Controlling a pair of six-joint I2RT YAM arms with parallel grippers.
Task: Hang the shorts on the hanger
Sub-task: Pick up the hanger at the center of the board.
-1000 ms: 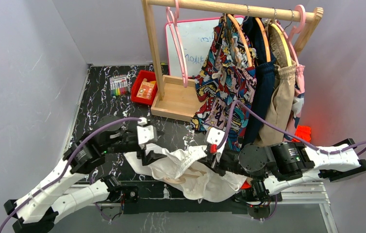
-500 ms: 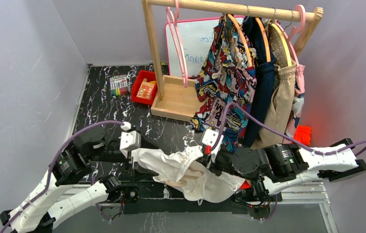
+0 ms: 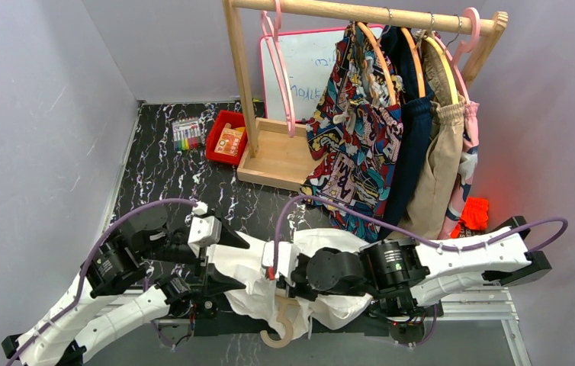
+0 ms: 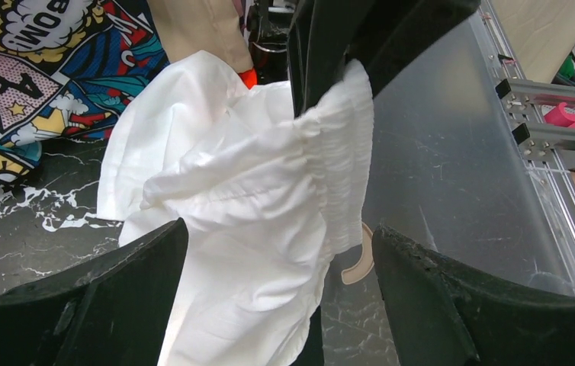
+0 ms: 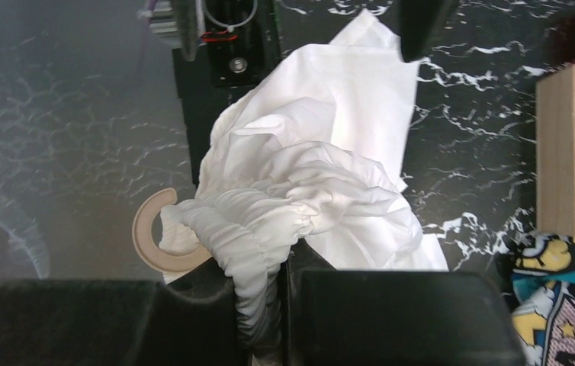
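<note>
Plain grey-lilac walls boxed in a black tabletop (image 3: 155, 175) with white marble-style veins, kinda glossy. At the back stood a chunky light-wood clothes rack (image 3: 242, 91) with a round rail and a boxy base. A loud comic-print garment (image 3: 353, 137), something navy (image 3: 414, 152) and a tan piece (image 3: 441, 168) hung off it, draped long and limp. Behind that leaned a pink-framed whiteboard (image 3: 307, 69). The shorts (image 3: 250, 267) sat at the near edge of the table between the two arms, a crumpled heap of thin, matte white cloth with soft folds and a tightly ruched elastic waistband. The right gripper (image 5: 265, 282) had its black fingers pinched closed on that gathered waistband, holding it up in a bunch. The left gripper (image 4: 277, 305) was spread wide, its rough black fingers standing on either side of the cloth without clamping anything. The hanger (image 3: 281, 335) was mostly buried under the fabric. Only its thick, smooth, cream-beige hook curled out past the near side of the heap, so I couldn't tell how the rest of it sat inside the shorts. Further back were a shallow red plastic tray (image 3: 227, 137) and, just beside it, a small pack of coloured markers (image 3: 187, 135).
</note>
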